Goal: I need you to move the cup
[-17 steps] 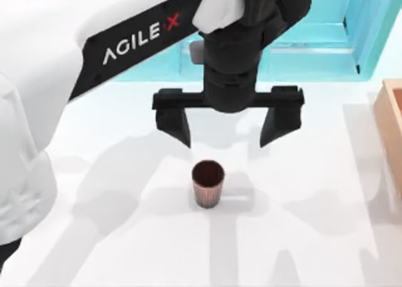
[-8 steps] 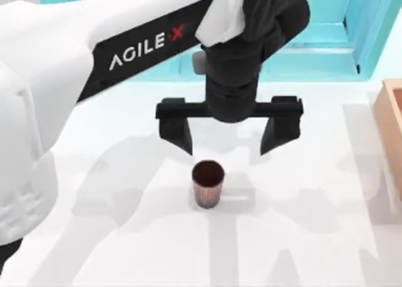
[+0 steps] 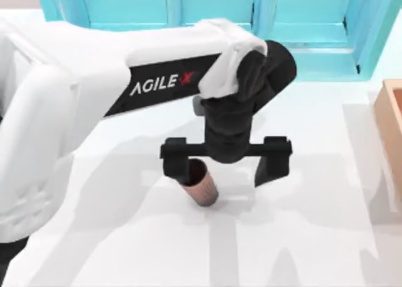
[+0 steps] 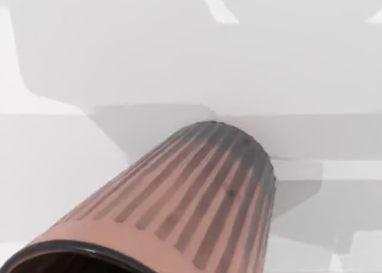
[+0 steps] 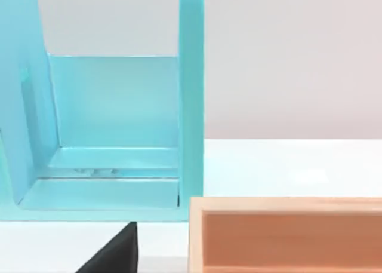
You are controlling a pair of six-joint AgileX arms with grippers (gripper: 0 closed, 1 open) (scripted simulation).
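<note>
The cup [image 3: 203, 189] is a small reddish-brown ribbed tumbler leaning to the left on the white table [image 3: 301, 249] near its middle. My left gripper [image 3: 220, 178] has come down around it and is open wide. The cup sits between the two black fingers, close against the left-hand finger [image 3: 178, 169], which partly hides its rim. The other finger [image 3: 272, 167] stands well clear of it. The left wrist view shows the cup [image 4: 203, 201] very near, its ribbed side and part of its dark rim. A black part of my parked right gripper [image 5: 113, 255] shows in the right wrist view.
A teal shelf unit [image 3: 301, 23] runs along the back of the table. A wooden box [image 3: 392, 130] stands at the right edge, also seen up close as the wooden box [image 5: 286, 237] beside the teal shelf [image 5: 119, 135].
My left gripper has dropped from above and behind the cup down to the cup's level, still open, so the cup now lies between its fingers. The cup has tipped to the left.
</note>
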